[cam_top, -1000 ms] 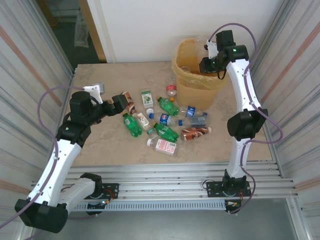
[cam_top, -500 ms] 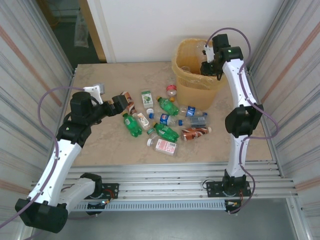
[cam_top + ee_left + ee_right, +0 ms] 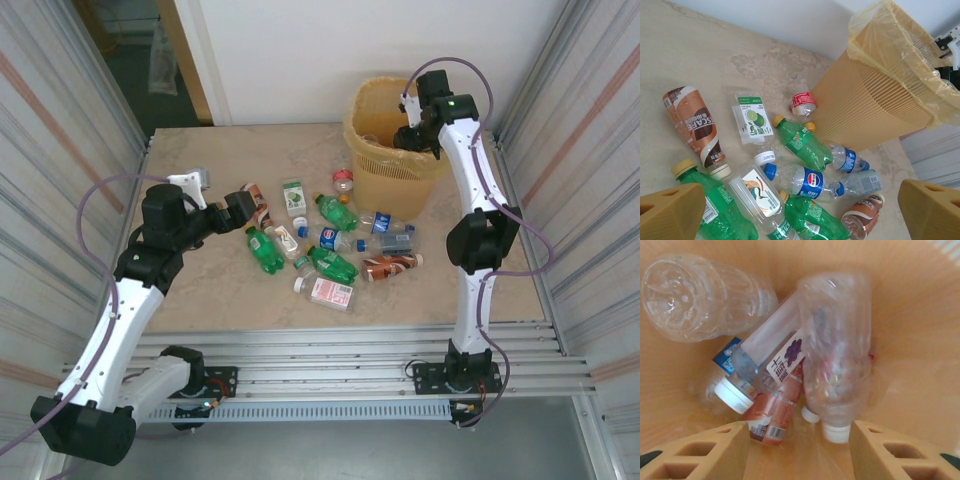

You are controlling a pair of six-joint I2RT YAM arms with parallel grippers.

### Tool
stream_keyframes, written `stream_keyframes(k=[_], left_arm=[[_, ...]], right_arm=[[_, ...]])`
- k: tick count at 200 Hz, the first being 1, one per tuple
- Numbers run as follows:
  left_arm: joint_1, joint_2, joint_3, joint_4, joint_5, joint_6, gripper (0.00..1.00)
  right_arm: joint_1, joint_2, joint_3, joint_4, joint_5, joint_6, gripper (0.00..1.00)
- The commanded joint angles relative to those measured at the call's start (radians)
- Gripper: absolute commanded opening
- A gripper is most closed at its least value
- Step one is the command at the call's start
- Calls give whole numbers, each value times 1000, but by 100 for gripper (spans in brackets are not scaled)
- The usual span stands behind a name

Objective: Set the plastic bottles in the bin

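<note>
Where the two arms are bolted at the near edge of the table (image 3: pixel 200 290), the left arm bends in from the left edge and holds the left gripper (image 3: pixel 250 210) high over the left end of the scattered plastic bottles (image 3: pixel 333 264). Its fingers are spread as wide as they go and hold nothing. A dozen or so bottles lie on their sides across the middle of the table. Closest to this gripper, a green bottle (image 3: pixel 264 250) with a yellow cap lies just on its near side. That bottle's long axis runs roughly from near to far and slants a little, with the cap at the far end. A brown-labelled bottle (image 3: pixel 695 125) lies just beside the gripper, towards the far edge. The rest of the pile spreads away to the right, towards the bin (image 3: pixel 395 180) near the far right corner. Over the bin's mouth, the right gripper (image 3: pixel 412 138) points down at a slant. Its fingers stand partly apart and grip nothing. Below them, a clear bottle (image 3: pixel 837 355) lies among others inside the bin, cap towards the gripper and touching neither finger. Judging by position, the left arm is far nearer the remaining bottles, and the right arm is well apart from them.
</note>
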Motion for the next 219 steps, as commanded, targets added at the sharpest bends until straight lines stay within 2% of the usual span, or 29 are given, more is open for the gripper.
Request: stream_keyframes(k=[1,71,150,172,205,219], left_arm=[[8,4,-7,-2,-14,3,99],[8,24,-2,-27,-27,12,99],[11,58,-17,-32,-53,24,99],[18,79,-21,-32,-58,29,99],[46,138,-16,-24,-72,28,99],[62,176,-10,-16,-75,28,99]], right_arm=[[8,-20,32,3,22,-8,57],[13,-134,32,57,6,18,67],[44,-310,18,115,60,106,81],[76,-375,-32,145,111,112,86],[122,-508,-176,224,150,126,100],[136,-576,-267,271,150,139,98]])
